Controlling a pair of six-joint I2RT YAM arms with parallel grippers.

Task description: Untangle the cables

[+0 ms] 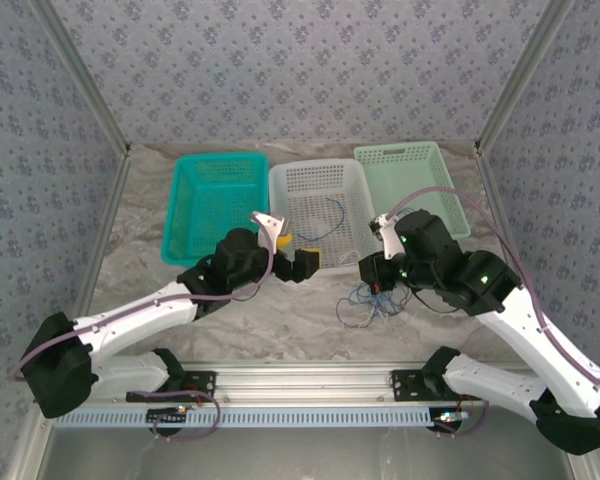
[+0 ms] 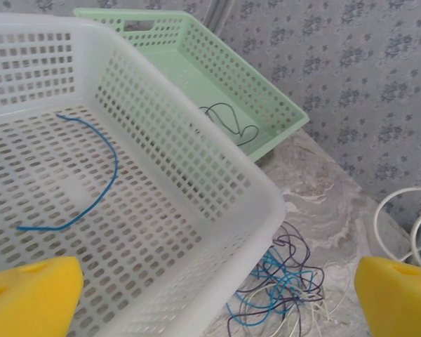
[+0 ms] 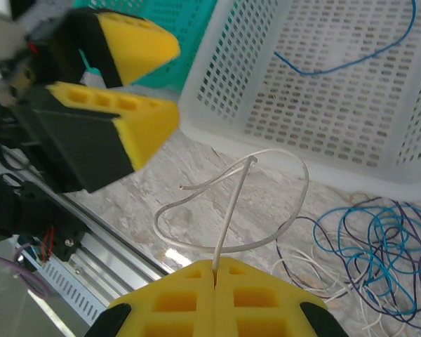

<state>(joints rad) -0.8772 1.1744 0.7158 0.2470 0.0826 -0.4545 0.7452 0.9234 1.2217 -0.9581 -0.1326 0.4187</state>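
My right gripper pinches one pale cable, looped just before the white basket. Blue, dark and pale cables lie tangled beside that basket. My left gripper gapes wide.

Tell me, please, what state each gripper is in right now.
Left gripper: open, holding nothing.
Right gripper: shut on the pale cable.

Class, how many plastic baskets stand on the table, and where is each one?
3. The teal basket is on the left, the white basket in the middle, and the pale green basket on the right, side by side in a row beyond the arms. None appears hidden.
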